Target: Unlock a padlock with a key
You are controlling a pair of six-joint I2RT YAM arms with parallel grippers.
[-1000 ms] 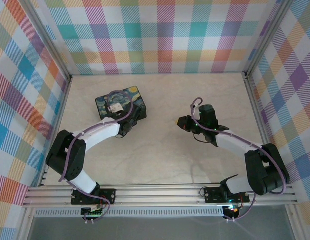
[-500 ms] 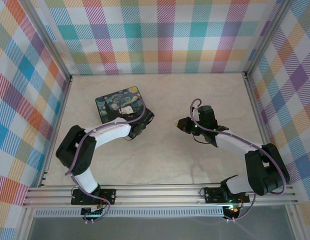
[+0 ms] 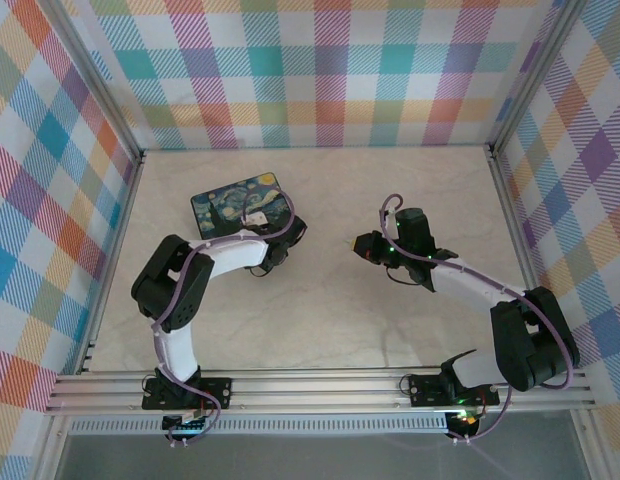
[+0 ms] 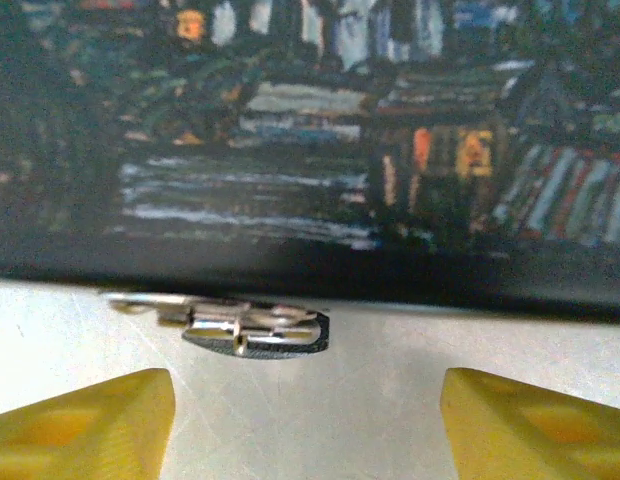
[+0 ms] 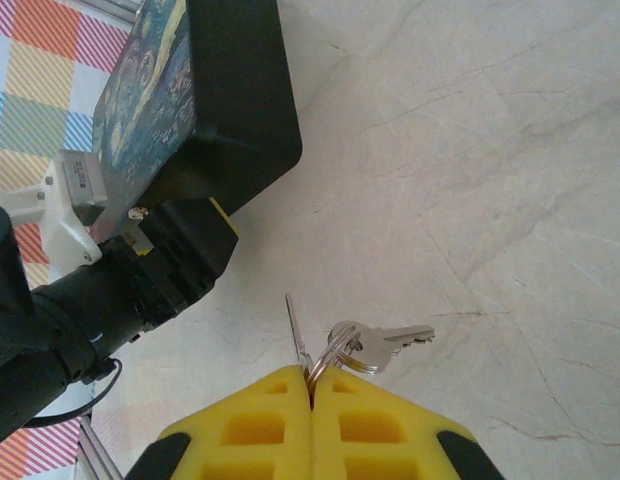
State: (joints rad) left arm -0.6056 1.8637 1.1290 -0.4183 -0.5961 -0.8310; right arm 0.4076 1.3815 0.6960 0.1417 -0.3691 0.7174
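Although two pincers are at work, just one grasps anything: the right pincer is clenched on one wire key ring carrying one flat silvery key and a second thin blade, right of the single painted box. One dark grey padlock hangs from the metal clasp on that box's black wall, ahead of the released left pincer with its two yellow wedge fingertips.

Overhead and close wrist views all share the box.
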